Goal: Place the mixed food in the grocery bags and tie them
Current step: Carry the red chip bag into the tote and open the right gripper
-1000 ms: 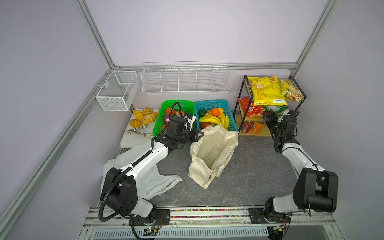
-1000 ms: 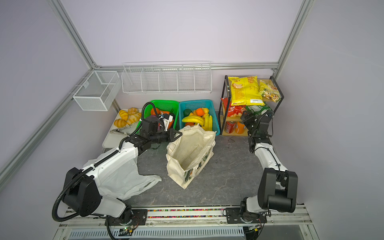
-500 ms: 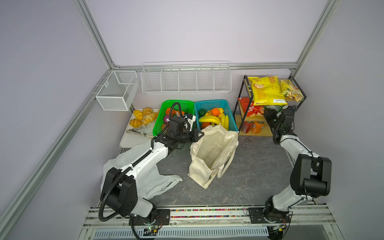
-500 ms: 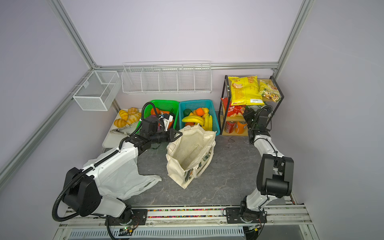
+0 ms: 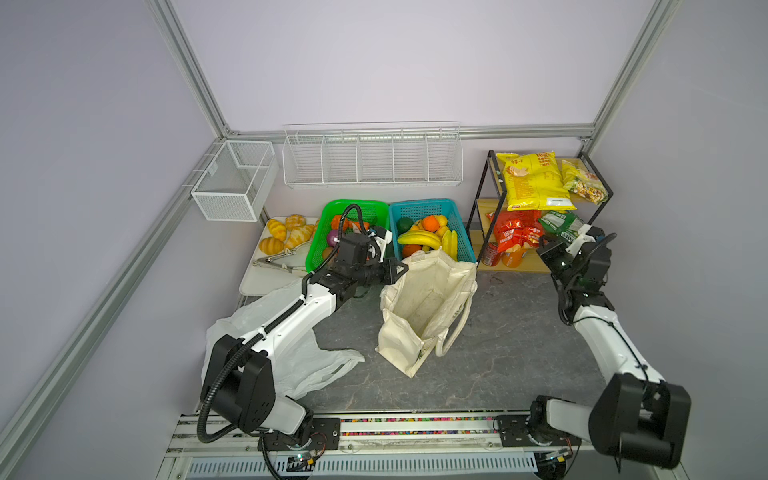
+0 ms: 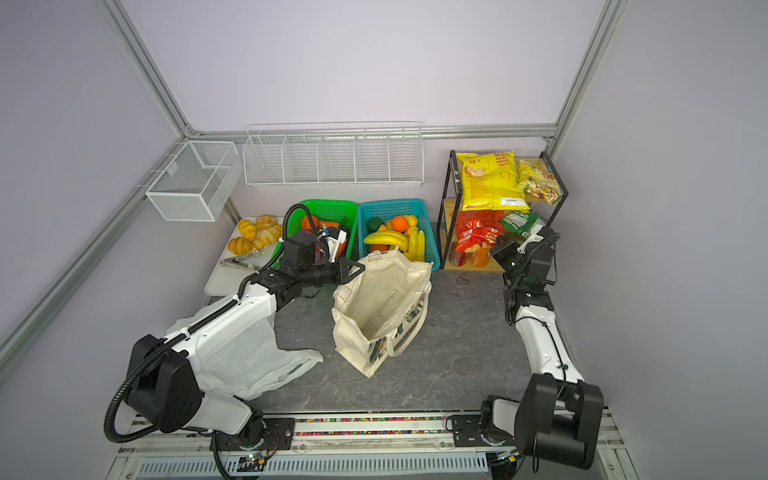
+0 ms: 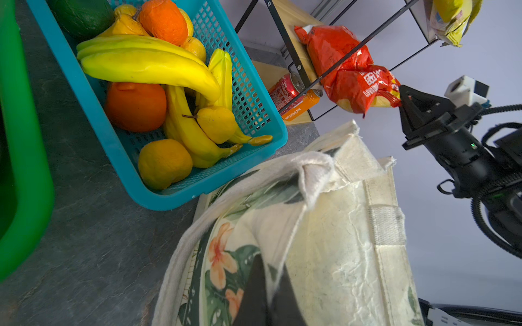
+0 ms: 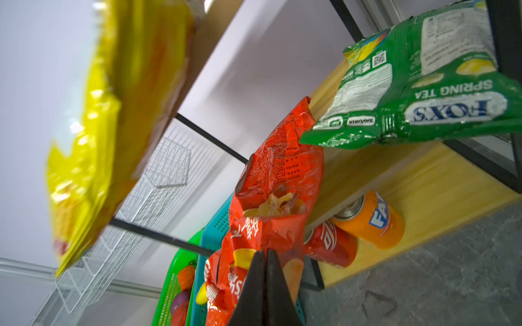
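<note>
My left gripper (image 5: pixel 401 268) (image 7: pixel 267 271) is shut on the rim of the cream leaf-print canvas tote (image 5: pixel 424 307) (image 6: pixel 382 299), which stands open mid-table. The white plastic bag (image 5: pixel 299 357) lies flat under the left arm. My right gripper (image 5: pixel 540 247) (image 8: pixel 264 254) is shut on the edge of a red snack packet (image 8: pixel 276 180) (image 5: pixel 513 235) that overhangs the shelf's middle level. A green snack packet (image 8: pixel 418 93) (image 5: pixel 559 222) lies beside the red one. Yellow bananas and oranges (image 7: pixel 162 19) fill the teal basket (image 5: pixel 465 245).
A green basket (image 5: pixel 320 249) of vegetables sits left of the teal one. At far left, a tray (image 5: pixel 257 282) holds croissants and tongs. The black rack (image 5: pixel 478 208) carries a big yellow chip bag (image 5: pixel 534 183) on top and cans (image 8: pixel 370 220) at the bottom. Wire baskets (image 5: pixel 370 158) hang on the back wall.
The right gripper's jaws have closed at the red packets on the shelf, and that arm has shifted its pose. The left arm and the tote have not moved.
</note>
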{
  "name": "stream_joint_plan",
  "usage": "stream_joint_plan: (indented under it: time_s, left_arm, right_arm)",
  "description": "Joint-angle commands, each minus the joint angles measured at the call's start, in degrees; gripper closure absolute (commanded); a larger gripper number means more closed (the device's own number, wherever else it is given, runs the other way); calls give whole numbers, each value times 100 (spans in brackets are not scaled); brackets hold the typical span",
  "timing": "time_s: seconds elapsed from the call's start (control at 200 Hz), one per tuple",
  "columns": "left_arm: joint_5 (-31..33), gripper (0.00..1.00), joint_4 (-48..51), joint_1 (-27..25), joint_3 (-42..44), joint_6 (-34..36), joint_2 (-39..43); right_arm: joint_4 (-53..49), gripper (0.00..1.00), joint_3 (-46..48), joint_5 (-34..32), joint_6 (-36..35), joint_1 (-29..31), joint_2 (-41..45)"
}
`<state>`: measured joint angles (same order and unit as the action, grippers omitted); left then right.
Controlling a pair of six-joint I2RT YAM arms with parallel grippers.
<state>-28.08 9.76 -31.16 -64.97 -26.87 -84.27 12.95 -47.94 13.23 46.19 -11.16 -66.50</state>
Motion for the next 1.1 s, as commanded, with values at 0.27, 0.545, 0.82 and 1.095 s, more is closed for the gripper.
stream_joint_plan:
  time_s: [0.27,0.545,0.82,1.095]
  left_arm:
    - [-13,100,-713,4,132,-194,79]
    - [26,100,-705,3,101,-234,-64]
    - [113,100,-597,4,34,-258,-142]
    - [184,100,-597,4,28,-240,-180]
  right_arm:
    - [-2577,94,-1153,487,-1868,1108,2169]
    - [-2443,94,-2210,2021,-2272,2765,1263]
    - [-2820,94,-2637,2701,-2759,4007,372]
    - [-3338,94,-2820,2786,-2954,4201,571]
